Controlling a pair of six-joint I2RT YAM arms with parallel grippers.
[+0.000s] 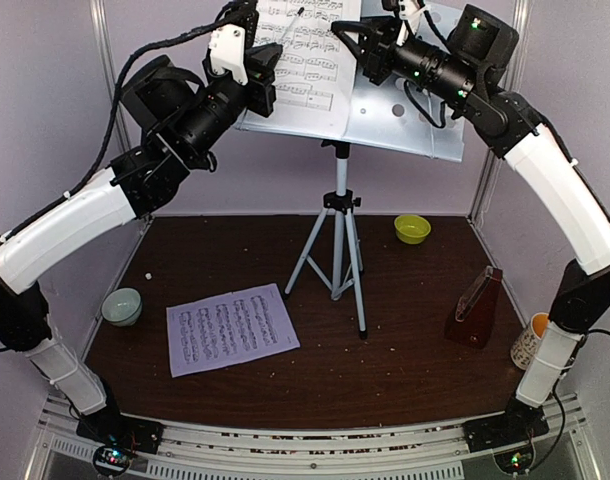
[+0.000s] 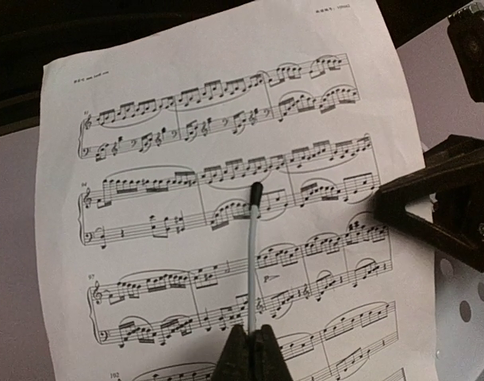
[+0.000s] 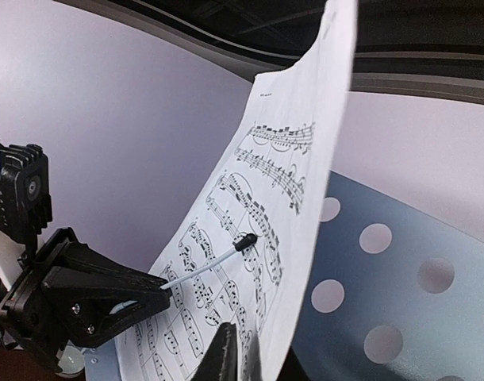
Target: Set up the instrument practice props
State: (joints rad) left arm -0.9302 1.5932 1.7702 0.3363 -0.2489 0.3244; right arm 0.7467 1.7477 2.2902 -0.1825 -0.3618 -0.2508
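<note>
While the first sheet (image 2: 226, 198) is up against the music-stand desk (image 1: 425, 135), I'd not call it seated yet.

- Left claw (image 2: 251, 337): jaws together, clamped on a thin white rod (image 2: 251, 270) that runs straight out ahead of its tips. The rod's black tip rests on the print mid-page. Probably the stand's page retainer, can't confirm.
- Right claw (image 3: 236, 345): at the sheet's edge across from the left claw, jaws nearly together. Can't tell if it's pinching the paper or just off it.
- In the right wrist view the page stands off the perforated desk on that claw's side, so it isn't lying flat.

Done, by my read: the stand is upright on its tripod (image 1: 337, 240), well below and between both claws, with one page on it.

Left to do:
- The second sheet (image 1: 231, 328) lies flat on the table, well below the left claw, back toward that arm's base.
- The metronome (image 1: 475, 310) stands on the table well below the right claw. Can't tell if that's its final spot.

Roughly halfway.
</note>
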